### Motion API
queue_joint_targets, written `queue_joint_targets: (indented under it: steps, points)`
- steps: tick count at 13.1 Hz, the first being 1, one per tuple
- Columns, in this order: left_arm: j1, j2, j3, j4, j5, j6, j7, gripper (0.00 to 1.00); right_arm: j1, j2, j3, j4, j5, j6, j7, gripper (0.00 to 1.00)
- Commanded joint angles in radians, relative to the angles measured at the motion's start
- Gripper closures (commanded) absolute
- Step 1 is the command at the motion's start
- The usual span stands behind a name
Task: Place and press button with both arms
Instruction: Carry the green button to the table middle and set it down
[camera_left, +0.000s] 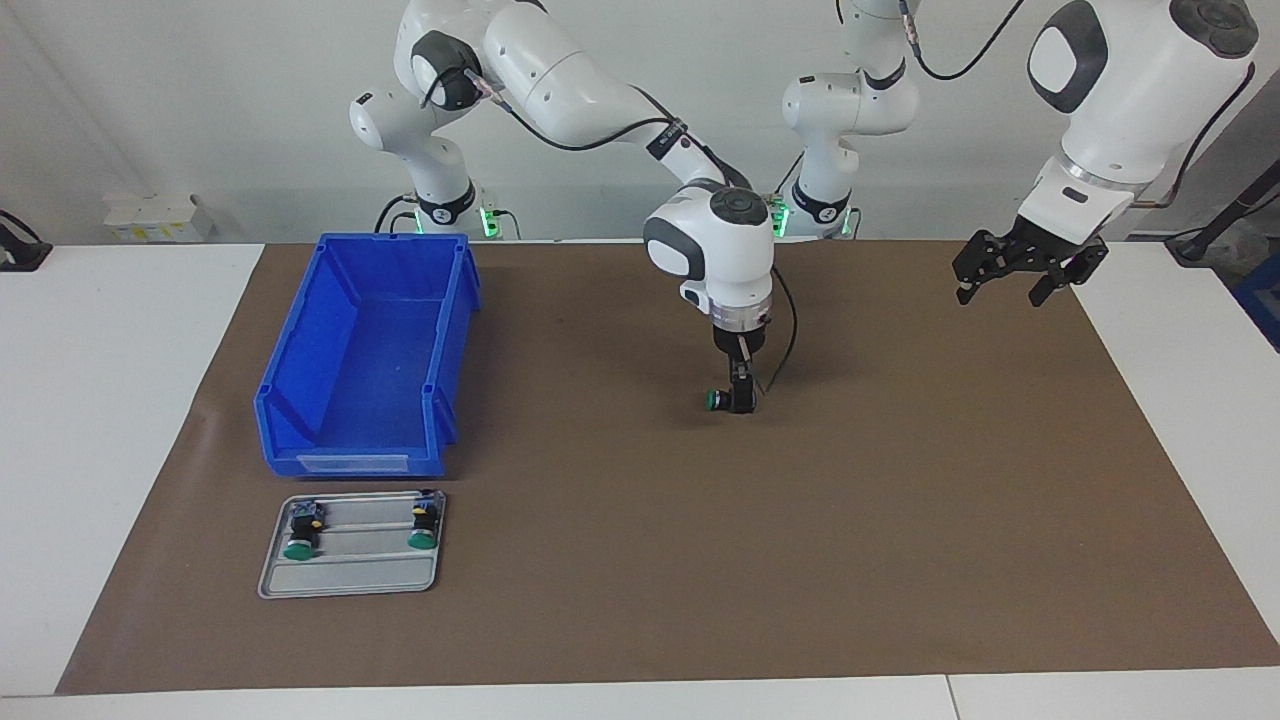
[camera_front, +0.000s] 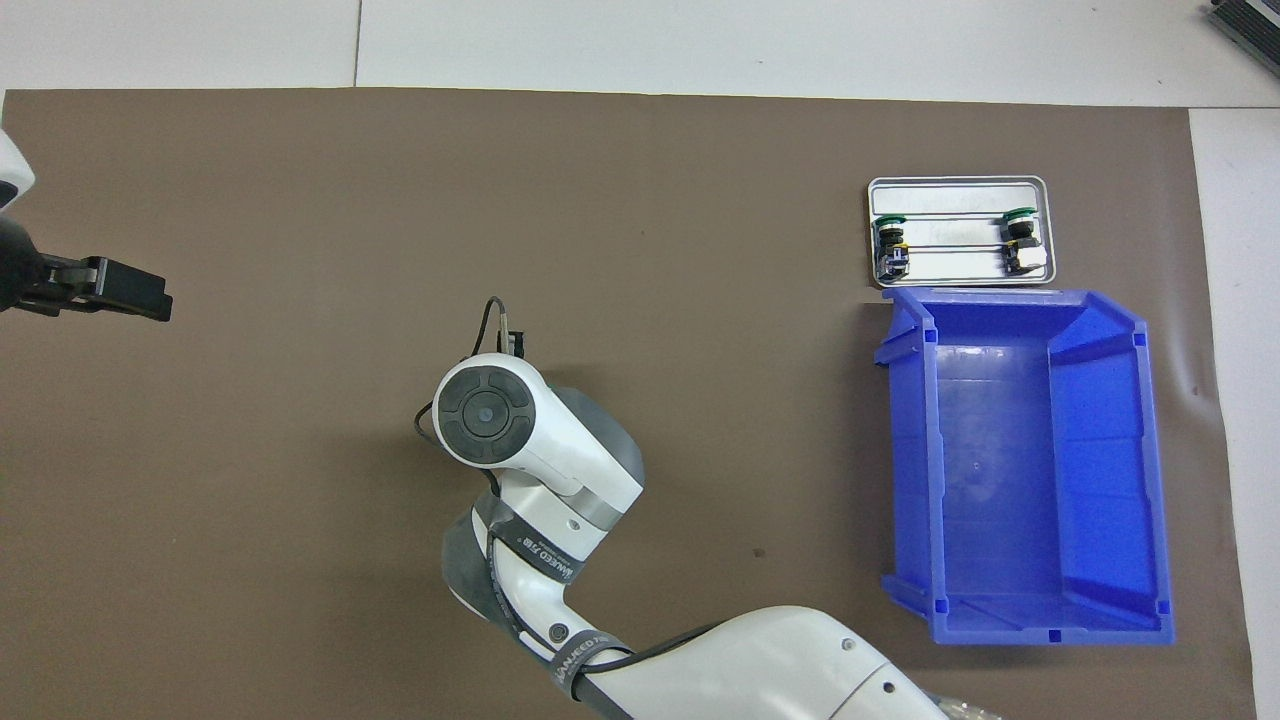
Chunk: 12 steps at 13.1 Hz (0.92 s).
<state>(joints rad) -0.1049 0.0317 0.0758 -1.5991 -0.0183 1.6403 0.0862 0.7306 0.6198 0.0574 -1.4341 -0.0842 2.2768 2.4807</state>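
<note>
The button (camera_left: 716, 400) lies on its side on the brown mat near the table's middle, green cap toward the right arm's end. My right gripper (camera_left: 741, 398) points straight down with its tips at the button's black body, seen edge-on. In the overhead view the right arm's wrist (camera_front: 490, 412) hides both the button and the tips. My left gripper (camera_left: 1008, 288) waits open and empty in the air over the mat's edge at the left arm's end, also seen as the left gripper (camera_front: 140, 297) from above.
An empty blue bin (camera_left: 300, 400) stands at the right arm's end of the mat. Beside it, farther from the robots, a small grey tray (camera_left: 350, 575) holds two more green-capped buttons (camera_left: 299, 545) (camera_left: 422, 535). White table borders the mat.
</note>
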Motion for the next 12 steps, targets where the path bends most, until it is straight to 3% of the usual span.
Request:
queue_joint_targets:
  steps: [1, 5, 10, 12]
  points:
    - [0.010, -0.029, -0.008, -0.032, 0.014, 0.010, -0.002, 0.01, -0.062, -0.138, 0.015, -0.124, 0.027, -0.013, -0.106, 0.02]
    - [0.010, -0.027, -0.008, -0.032, 0.014, 0.010, -0.002, 0.01, -0.172, -0.337, 0.015, -0.307, 0.027, -0.016, -0.357, 0.01]
    - [0.010, -0.027, -0.008, -0.032, 0.014, 0.010, -0.002, 0.01, -0.339, -0.451, 0.013, -0.339, 0.027, -0.170, -0.797, 0.01]
    - [0.010, -0.027, -0.008, -0.032, 0.014, 0.010, -0.002, 0.01, -0.399, -0.533, 0.015, -0.408, 0.027, -0.187, -1.056, 0.00]
